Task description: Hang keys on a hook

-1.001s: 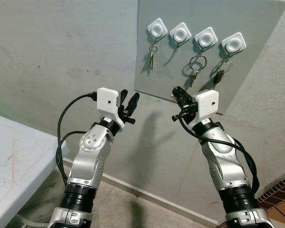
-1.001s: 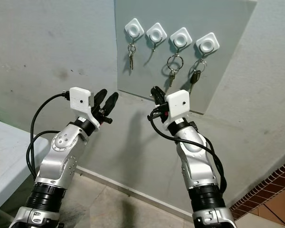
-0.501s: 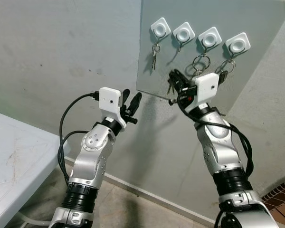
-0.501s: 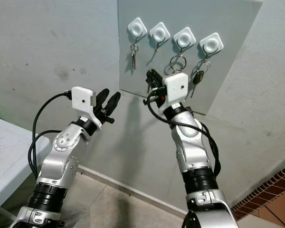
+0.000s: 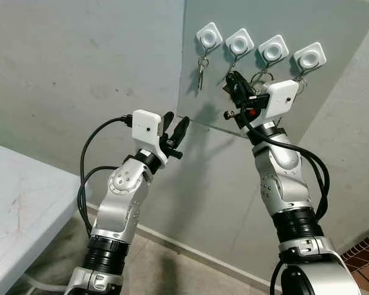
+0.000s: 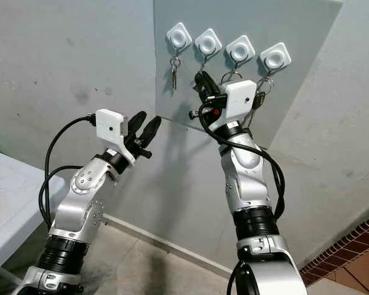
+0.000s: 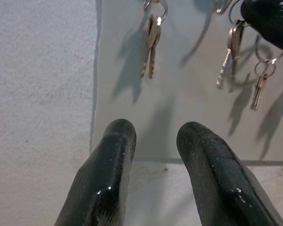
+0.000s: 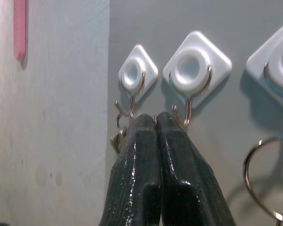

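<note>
- While the right claw (image 5: pixel 235 82) is raised against the grey board (image 5: pixel 332 37), its fingers are pressed together just below the second hook (image 8: pixel 191 70) from the left.
- From the left wrist view, a set of keys (image 7: pixel 228 54) dangles under that claw's black tip, so I judge it is clenched on the key ring; the ring itself is hidden between the fingers.
- Four white hooks sit in a row on the board. The first hook (image 5: pixel 208 36), at about 10 o'clock from the right claw, carries a hanging pair of keys (image 5: pixel 200 70). The two hooks at about 2 o'clock from the claw also carry rings with keys.
- The second hook looks bare in the right wrist view, its metal prong just beside the fingertips at 1 o'clock.
- The left claw (image 5: pixel 175 130) hovers released and empty, below the board's lower left corner, at about 8 o'clock from the right claw.
- A pale worktop (image 5: pixel 18 215) stands at the far left, well apart from the board.
- Step in hand, as I judge it: bringing the ring up to the free hook.
- Next move calls for lifting the ring slightly above the prong, easing it over, then letting go.
</note>
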Available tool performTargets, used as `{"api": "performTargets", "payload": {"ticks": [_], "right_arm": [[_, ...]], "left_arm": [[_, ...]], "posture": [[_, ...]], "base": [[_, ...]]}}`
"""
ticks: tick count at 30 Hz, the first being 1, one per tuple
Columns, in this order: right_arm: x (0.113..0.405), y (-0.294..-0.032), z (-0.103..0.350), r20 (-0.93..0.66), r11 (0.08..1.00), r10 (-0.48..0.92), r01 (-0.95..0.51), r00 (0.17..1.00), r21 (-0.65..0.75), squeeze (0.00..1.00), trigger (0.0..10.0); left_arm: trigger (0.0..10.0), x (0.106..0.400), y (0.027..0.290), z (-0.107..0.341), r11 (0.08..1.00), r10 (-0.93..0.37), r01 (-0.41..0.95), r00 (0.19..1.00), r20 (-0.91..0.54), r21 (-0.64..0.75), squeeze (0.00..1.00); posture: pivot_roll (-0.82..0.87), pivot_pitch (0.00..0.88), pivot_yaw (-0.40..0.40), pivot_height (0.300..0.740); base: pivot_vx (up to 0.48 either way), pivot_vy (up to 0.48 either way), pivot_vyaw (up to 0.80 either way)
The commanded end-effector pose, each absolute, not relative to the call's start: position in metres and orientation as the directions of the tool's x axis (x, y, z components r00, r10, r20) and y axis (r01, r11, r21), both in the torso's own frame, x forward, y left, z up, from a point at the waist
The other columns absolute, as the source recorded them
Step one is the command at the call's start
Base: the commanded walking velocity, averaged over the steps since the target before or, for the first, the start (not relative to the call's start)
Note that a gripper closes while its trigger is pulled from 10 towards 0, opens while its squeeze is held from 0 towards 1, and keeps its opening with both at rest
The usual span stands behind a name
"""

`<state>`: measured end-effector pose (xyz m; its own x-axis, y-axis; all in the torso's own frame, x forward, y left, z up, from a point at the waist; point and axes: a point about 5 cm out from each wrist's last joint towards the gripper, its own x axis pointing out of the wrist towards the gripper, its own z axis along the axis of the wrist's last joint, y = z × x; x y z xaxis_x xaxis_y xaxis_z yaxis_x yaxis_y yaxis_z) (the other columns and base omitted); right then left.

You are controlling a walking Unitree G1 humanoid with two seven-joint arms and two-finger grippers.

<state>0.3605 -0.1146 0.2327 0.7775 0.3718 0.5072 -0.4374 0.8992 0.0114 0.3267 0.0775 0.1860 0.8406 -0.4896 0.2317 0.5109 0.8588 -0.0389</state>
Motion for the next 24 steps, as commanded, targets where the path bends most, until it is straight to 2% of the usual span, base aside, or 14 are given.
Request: {"api": "performTargets", "payload": {"ticks": [1, 14, 24], "right_arm": [[0.3631, -0.1158, 0.2431, 0.538, 0.898, 0.363, -0.440, 0.761, 0.017, 0.00, 10.0], [0.3664, -0.1159, 0.2502, 0.560, 0.887, 0.349, -0.457, 0.751, 0.060, 0.00, 10.0], [0.3720, -0.1186, 0.2519, 0.555, 0.873, 0.313, -0.464, 0.771, 0.152, 0.00, 10.0]], "left_arm": [[10.0, 0.3250, 0.0706, 0.1949, 0.842, -0.519, 0.540, 0.816, 0.253, -0.015, 0.00], [10.0, 0.3224, 0.0676, 0.1954, 0.832, -0.533, 0.554, 0.808, 0.251, -0.017, 0.00], [10.0, 0.3222, 0.0671, 0.1965, 0.832, -0.531, 0.554, 0.809, 0.252, -0.026, 0.00]], "posture": [[0.09, 0.000, -0.056, 0.740], [0.09, 0.000, -0.056, 0.740], [0.10, 0.000, -0.055, 0.740]], "base": [[0.000, 0.000, 0.00], [0.000, 0.000, 0.00], [0.000, 0.000, 0.00]]}}
